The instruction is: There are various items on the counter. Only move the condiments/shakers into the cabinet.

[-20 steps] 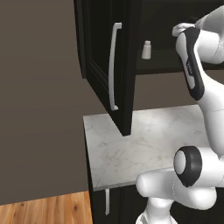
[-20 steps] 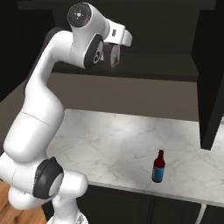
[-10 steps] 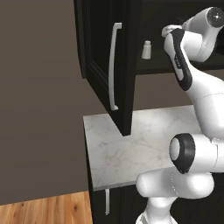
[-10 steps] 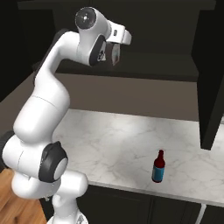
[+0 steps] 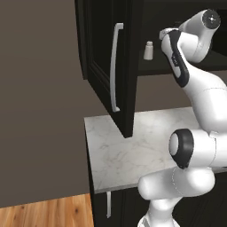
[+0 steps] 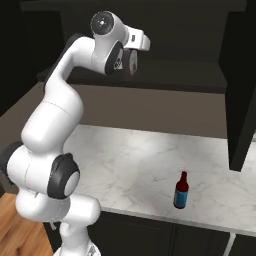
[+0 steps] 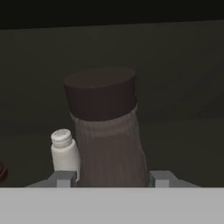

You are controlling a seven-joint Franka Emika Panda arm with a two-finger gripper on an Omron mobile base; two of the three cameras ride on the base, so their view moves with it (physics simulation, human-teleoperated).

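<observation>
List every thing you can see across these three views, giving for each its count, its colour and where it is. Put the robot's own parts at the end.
Large bottle: one, grey-brown with a dark cap, between the gripper's fingertips, inside the cabinet.
Whitish shaker: one, whitish with a grey top, on the cabinet shelf, beside the large bottle.
Small bottle: one, teal and red, standing on the counter near its front edge.
Cabinet: one, black, on the wall, door open, silver bar handle.
Counter: one, white marble with grey veins, over black base cabinets.
Floor: wood, lower left.
Arm: one, white with dark joints, reaching up into the cabinet.
Gripper: one, shut on the large bottle.
</observation>
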